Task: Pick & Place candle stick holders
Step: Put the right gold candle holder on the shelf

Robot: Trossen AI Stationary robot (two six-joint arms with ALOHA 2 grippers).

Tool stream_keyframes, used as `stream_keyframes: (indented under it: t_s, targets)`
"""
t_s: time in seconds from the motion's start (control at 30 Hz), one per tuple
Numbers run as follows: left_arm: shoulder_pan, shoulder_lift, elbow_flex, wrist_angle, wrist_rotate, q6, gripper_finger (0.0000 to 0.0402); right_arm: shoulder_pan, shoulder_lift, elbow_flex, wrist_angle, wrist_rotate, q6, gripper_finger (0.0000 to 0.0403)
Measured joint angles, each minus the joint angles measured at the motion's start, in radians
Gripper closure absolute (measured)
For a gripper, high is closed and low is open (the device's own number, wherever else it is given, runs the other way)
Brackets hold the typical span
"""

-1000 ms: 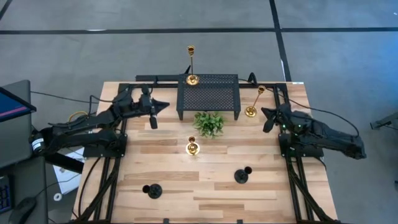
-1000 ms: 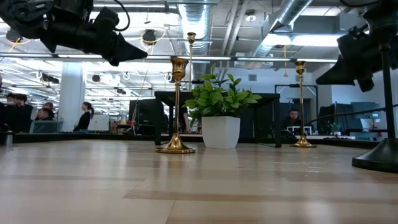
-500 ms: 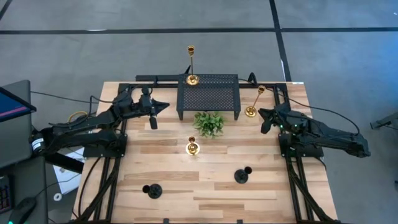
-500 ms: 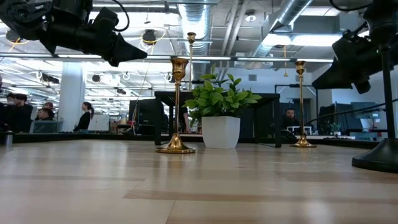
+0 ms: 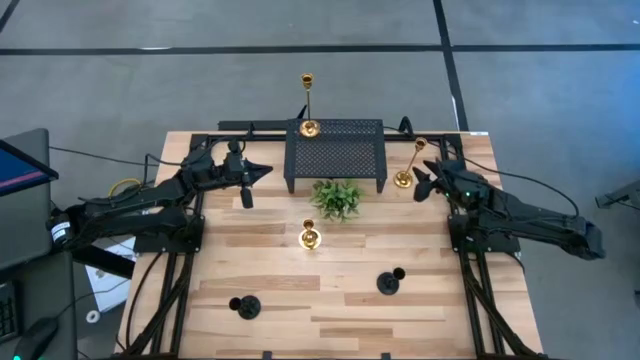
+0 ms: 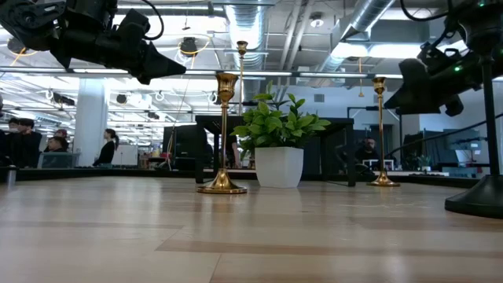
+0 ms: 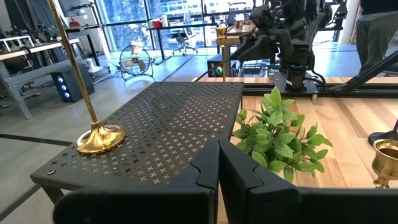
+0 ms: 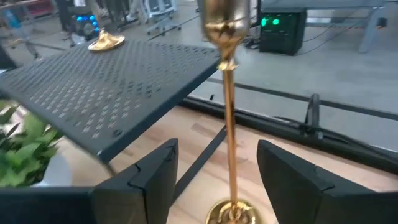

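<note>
Candle holder point(image 8: 227, 106): tall, thin, shiny gold, upright.

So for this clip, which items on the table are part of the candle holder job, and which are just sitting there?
Job items:
- tall gold holder on the mesh stand
- tall gold holder beside the stand, with the open right gripper at it
- short gold holder
- two short black holders

Just lying about:
- black mesh stand
- small green plant

tall gold candle stick holder point(image 8: 229, 118) upright between spread right end effector point(image 8: 214, 171) fingers
</note>
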Motion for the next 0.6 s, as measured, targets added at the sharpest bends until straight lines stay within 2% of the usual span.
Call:
stream_keyframes:
  t_s: [0.6]
  targets:
    - [0.0,0.0,0.001,0.0,0.0,0.0,0.0397,-0.123,0.273,0.0,0.258,-0.026,-0.022,0.0231]
